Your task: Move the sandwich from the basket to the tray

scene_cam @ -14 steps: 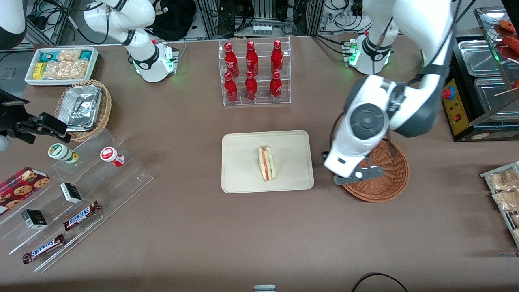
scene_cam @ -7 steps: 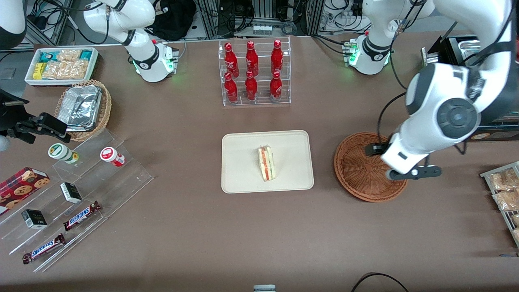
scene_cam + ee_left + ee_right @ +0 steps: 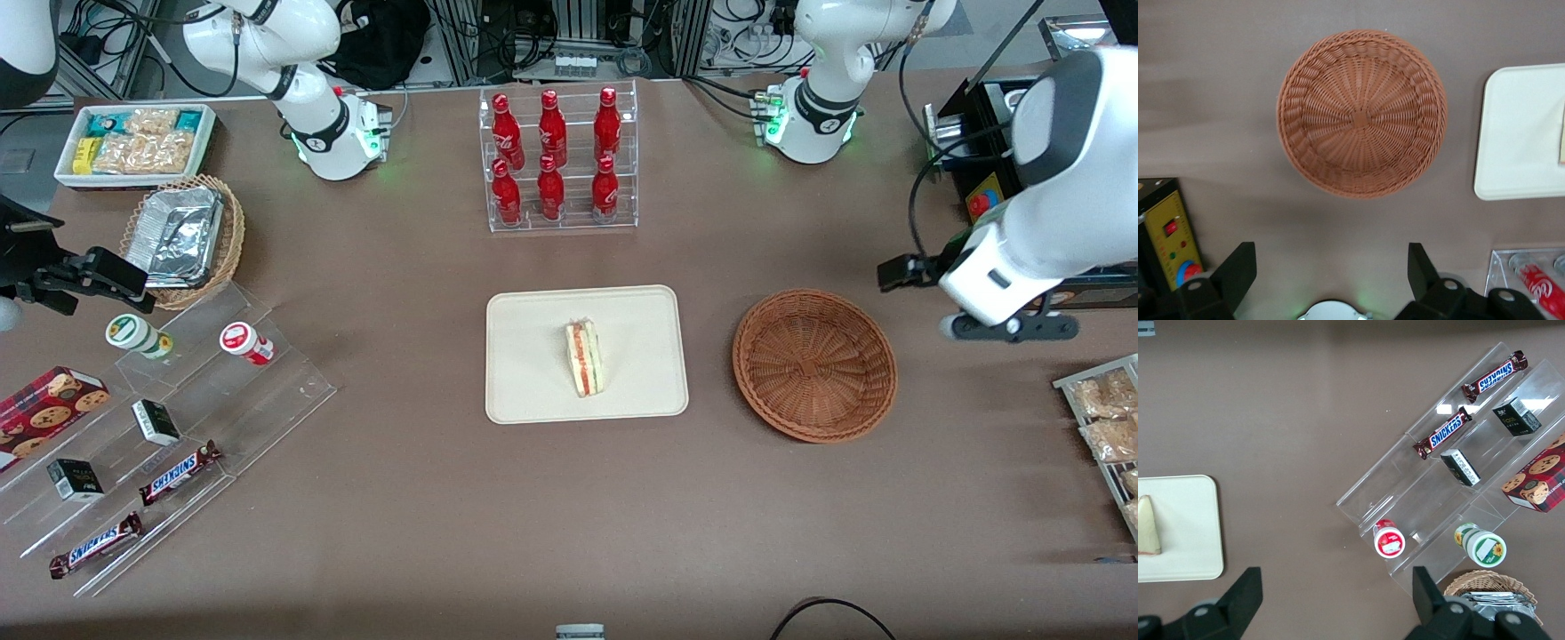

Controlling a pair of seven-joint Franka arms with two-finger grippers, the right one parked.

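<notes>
Sandwich (image 3: 584,358): it lies on the tray (image 3: 533,391), near the middle of the frame in the front view, with its long axis running from the upper to the lower edge of the frame, the red and green filling showing along the cut edge.
Tray: cream rectangle on the brown surface (image 3: 427,533), in the centre of the front view.
Basket (image 3: 814,364): round reddish-brown wicker, right of centre in the front view, near the tray but not touching it; nothing is in it.
Pincer (image 3: 1331,280): released, the two dark fingers (image 3: 1235,270) stand wide apart and grasp nothing; in the front view it hangs at the right edge of the frame, above the surface, apart from the basket.
Key relation: from the pincer the sandwich lies toward the parked arm's end of the surface, with the basket between them; only the left arm works here.
Task state: I judge the placing as done, because the sandwich is on the tray and the basket holds nothing.
Next move: probably no more grasp is needed.
</notes>
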